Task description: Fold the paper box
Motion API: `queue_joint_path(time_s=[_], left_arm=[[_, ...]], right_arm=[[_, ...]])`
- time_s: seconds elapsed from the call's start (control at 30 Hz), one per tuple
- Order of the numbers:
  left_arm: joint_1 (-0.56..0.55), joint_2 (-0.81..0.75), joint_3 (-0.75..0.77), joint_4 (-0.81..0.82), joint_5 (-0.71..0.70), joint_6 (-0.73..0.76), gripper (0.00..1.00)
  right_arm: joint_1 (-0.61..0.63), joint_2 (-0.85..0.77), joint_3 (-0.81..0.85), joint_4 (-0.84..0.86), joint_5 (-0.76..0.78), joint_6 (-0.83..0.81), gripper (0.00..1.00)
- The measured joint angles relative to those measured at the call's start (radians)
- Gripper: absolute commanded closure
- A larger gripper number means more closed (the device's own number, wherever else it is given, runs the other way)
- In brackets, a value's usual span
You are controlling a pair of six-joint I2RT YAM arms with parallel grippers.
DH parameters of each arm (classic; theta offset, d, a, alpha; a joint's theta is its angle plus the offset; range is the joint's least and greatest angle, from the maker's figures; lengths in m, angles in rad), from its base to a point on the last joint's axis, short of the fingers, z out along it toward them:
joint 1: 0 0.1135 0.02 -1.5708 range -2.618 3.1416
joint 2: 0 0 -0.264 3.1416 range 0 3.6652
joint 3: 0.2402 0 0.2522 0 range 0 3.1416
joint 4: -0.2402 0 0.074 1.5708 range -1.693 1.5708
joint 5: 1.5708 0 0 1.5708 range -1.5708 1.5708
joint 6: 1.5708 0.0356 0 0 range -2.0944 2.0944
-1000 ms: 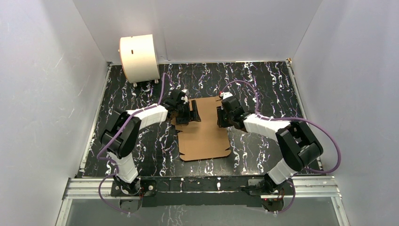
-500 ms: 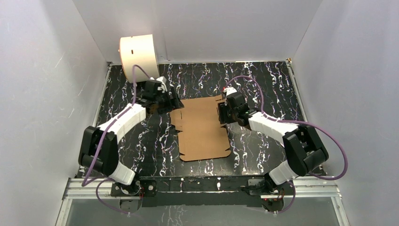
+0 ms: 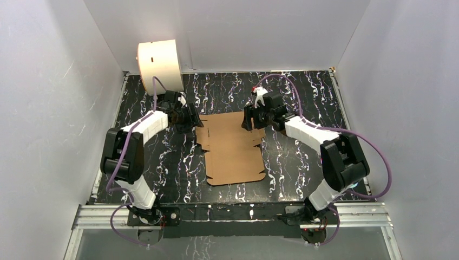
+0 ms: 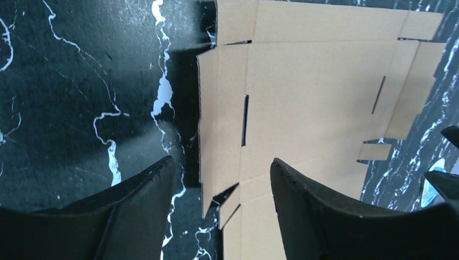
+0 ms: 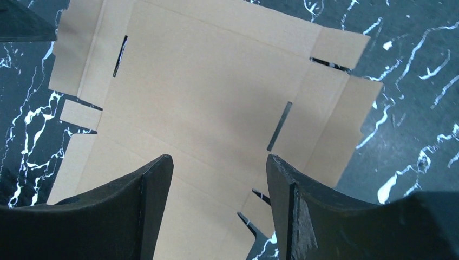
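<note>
Paper box of plain brown corrugated cardboard (image 3: 233,149) lying flat, unfolded, at middle of black white-veined table (image 3: 308,92), left gripper (image 3: 193,119) and right gripper (image 3: 248,120) spread wide, empty, just beyond that middle; folding seemingly only starting, next needing side flaps (image 4: 219,108) raised.

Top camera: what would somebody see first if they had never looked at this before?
A flat brown paper box lies unfolded in the middle of a black table veined with white. The left gripper and right gripper are at its far corners, one on each side, both open and holding nothing. A cream drum stands in the far left corner.
</note>
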Motion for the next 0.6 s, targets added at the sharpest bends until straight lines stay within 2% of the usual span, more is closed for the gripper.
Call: queue_joint_path(time_s=[0.27,0.53,0.6], left_arm=[[0.000,0.114,0.057,0.013,0.003,0.004,0.56],[0.000,0.166,0.071,0.061,0.023,0.002,0.88],[0.000,0.166,0.071,0.079,0.023,0.006,0.92]], right_arm=[[-0.013,0.114,0.095,-0.002,-0.076,-0.043,0.24],[-0.019,0.217,0.206,-0.009,-0.131,-0.108,0.22],[-0.019,0.246,0.242,-0.012,-0.150,-0.134,0.21]])
